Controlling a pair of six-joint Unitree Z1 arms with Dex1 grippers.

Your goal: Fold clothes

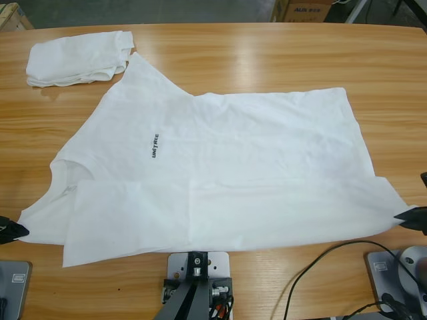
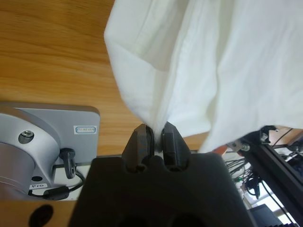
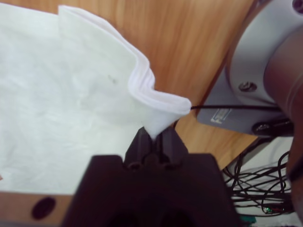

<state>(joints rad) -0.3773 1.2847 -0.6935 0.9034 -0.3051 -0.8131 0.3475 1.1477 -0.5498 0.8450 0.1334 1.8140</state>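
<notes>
shirt: the white T-shirt (image 1: 227, 173) lies spread over the middle of the frame, black lettering (image 1: 155, 145) on its chest, near edge already doubled up along the bottom

long axis: runs left-right across the frame, collar end at the left (so both pinches sit at the two ends of the bottom edge)

left gripper (image 2: 155, 139): far bottom left, clamped tight on a bunched corner

right gripper (image 3: 155, 137): far right edge, pinching the layered hem corner

next move: probably let go of both ends, each arm equally near its own end

bundle: folded white bundle (image 1: 77, 59) upper left, touching the shirt's sleeve tip
</notes>
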